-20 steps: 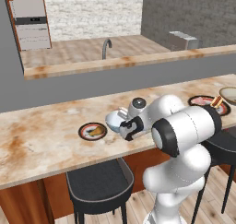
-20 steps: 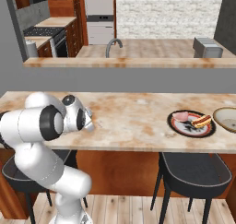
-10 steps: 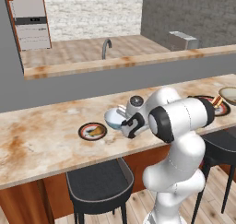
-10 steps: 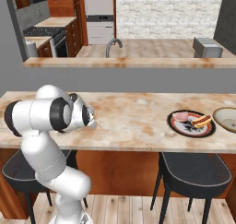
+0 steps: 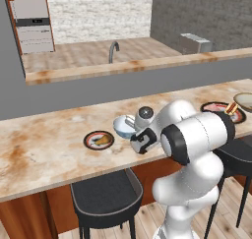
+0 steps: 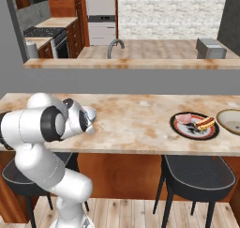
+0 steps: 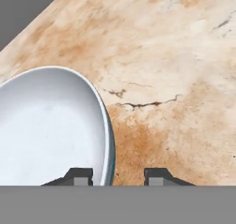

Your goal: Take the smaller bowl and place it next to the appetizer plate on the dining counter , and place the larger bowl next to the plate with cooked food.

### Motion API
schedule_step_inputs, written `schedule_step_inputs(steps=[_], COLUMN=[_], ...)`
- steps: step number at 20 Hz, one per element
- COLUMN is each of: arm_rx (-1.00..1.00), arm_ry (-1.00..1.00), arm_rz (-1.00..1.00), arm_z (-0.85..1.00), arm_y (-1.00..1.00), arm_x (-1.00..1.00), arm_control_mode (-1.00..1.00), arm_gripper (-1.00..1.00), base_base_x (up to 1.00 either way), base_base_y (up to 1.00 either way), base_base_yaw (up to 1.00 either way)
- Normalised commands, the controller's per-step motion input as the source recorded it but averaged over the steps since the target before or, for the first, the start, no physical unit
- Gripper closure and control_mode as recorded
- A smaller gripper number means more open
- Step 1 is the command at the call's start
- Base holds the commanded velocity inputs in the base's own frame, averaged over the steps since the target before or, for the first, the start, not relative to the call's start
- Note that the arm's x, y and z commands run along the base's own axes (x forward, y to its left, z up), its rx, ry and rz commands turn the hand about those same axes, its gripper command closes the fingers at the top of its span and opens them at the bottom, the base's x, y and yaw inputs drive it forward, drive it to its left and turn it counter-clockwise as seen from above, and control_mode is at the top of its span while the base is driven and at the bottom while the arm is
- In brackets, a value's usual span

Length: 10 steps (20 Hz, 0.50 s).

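Note:
The smaller bowl (image 5: 123, 126) stands on the dining counter (image 5: 44, 152), just right of the appetizer plate (image 5: 99, 139). In the hand view its white inside (image 7: 50, 126) takes up the left half. My gripper (image 7: 118, 176) is open. The bowl's near rim runs between the two fingertips, with one tip (image 7: 80, 175) on the bowl's side and the other over bare stone. From the left base my gripper (image 5: 137, 137) sits at the bowl's right edge. The larger bowl (image 6: 230, 120) rests at the far right, beside the plate with cooked food (image 6: 194, 125).
Dark stools (image 5: 106, 198) stand under the counter's front edge. Behind the counter, a raised ledge (image 6: 131, 63) fronts a worktop with a faucet (image 6: 115, 45) and a toaster (image 6: 211, 48). The smaller bowl and my gripper are between the two plates (image 6: 140, 124).
My arm's upper links are in nearly the same pose, and the hand has shifted slightly toward me. The smaller bowl has stayed in place beside the appetizer plate.

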Motion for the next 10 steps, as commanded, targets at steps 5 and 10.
schedule_step_inputs(steps=[5,10], arm_rx=[0.00,0.00], arm_ry=[0.02,0.00], arm_rz=[-0.08,-0.07], arm_z=[0.57,1.00], arm_y=[-0.06,-0.24], arm_x=[-0.19,0.00], arm_control_mode=[-1.00,-1.00], arm_gripper=[-1.00,-1.00], base_base_x=[0.00,0.00], base_base_y=[0.00,0.00], base_base_yaw=[0.00,0.00])
